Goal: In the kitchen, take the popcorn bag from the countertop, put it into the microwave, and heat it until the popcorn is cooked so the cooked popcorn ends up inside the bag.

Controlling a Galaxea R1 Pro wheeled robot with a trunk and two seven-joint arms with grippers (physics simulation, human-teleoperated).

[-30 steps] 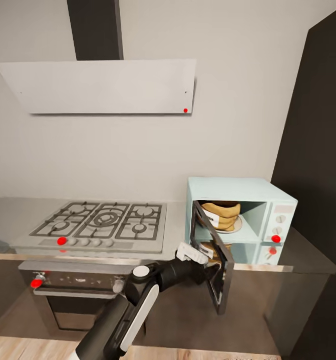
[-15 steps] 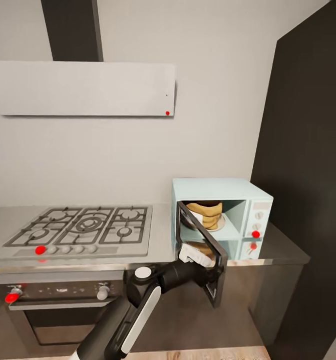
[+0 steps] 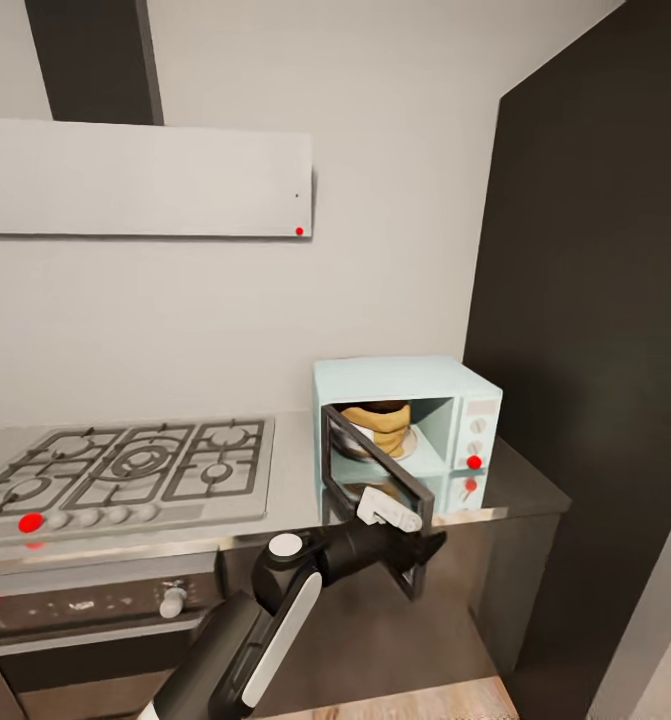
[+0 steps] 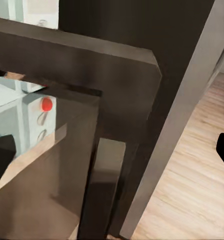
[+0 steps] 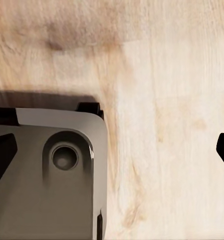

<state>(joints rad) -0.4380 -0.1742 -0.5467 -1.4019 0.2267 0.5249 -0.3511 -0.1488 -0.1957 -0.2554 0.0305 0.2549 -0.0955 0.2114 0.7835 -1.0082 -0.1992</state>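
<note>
Popcorn bag (image 3: 378, 426) is seen upright, rolled rim uppermost, inside the microwave (image 3: 405, 378) on the countertop (image 3: 295, 470) beside the gas hob (image 3: 125, 470), partly screened by the half-open door (image 3: 380, 488), at whose edge the left gripper (image 3: 415, 545) is placed, its grip seemingly unreadable.

Table (image 3: 295, 500): smooth reflective steel look. Microwave (image 3: 400, 378): matt pale-blue shell, dark glossy glass door. Popcorn bag (image 3: 378, 428): coarse orange-brown cloth. Hob (image 3: 125, 465): dark matt metal grates. Floor (image 5: 162, 90): light wood, visible grain.
</note>
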